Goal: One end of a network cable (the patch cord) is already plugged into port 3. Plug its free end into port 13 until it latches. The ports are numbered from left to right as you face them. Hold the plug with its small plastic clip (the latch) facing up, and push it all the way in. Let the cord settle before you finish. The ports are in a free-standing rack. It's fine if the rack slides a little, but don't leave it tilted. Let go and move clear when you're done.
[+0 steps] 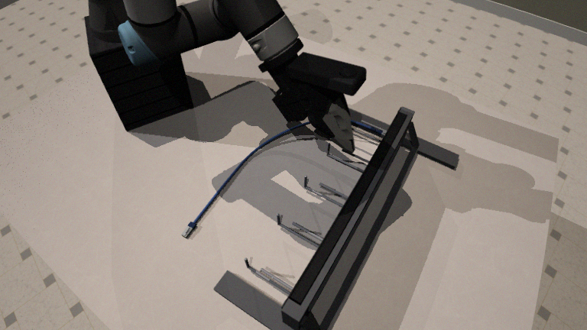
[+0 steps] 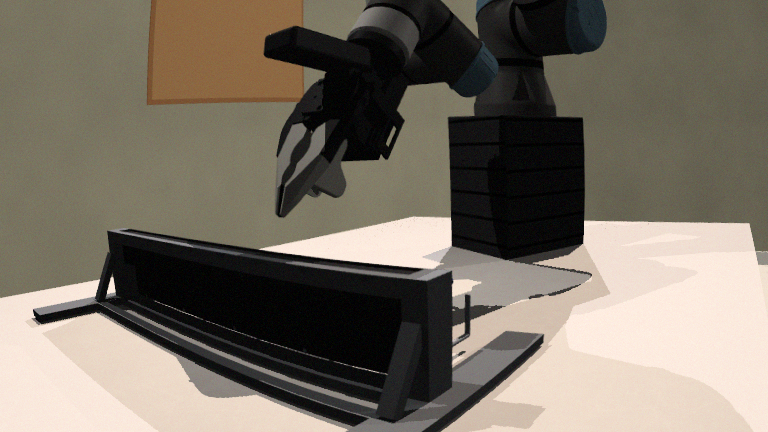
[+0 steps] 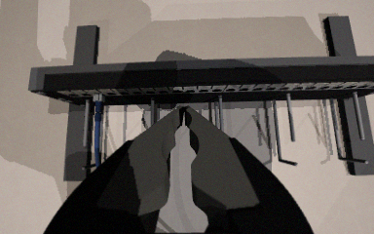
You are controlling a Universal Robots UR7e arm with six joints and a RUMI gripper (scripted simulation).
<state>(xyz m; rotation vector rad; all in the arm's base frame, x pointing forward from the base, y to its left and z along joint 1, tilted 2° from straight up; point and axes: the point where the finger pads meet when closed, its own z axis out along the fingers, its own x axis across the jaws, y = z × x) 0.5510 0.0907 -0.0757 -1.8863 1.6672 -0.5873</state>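
Observation:
My gripper point(image 1: 351, 150) point(image 2: 279, 215) point(image 3: 184, 107) is shut with nothing between its fingertips. It hangs above and in front of the row of ports, on the cord side of the rack. The rack point(image 1: 368, 218) point(image 2: 271, 260) point(image 3: 234, 73) stands upright on its feet. The blue cord point(image 1: 248, 157) point(image 3: 97, 132) runs from a plug in a port near the left end of the row, in the wrist view, and curves across the table. Its free plug point(image 1: 188, 230) lies on the table, well away from the rack; its latch side is too small to tell. The free plug is not in the wrist view.
Thin metal cable hooks point(image 1: 298, 232) point(image 3: 278, 132) stick out from the rack's port side, below the ports. The rack's long feet point(image 1: 248, 298) point(image 2: 504, 356) point(image 3: 87, 46) reach out at both ends. The arm's black pedestal point(image 1: 142, 88) point(image 2: 515, 184) stands at the back of the table.

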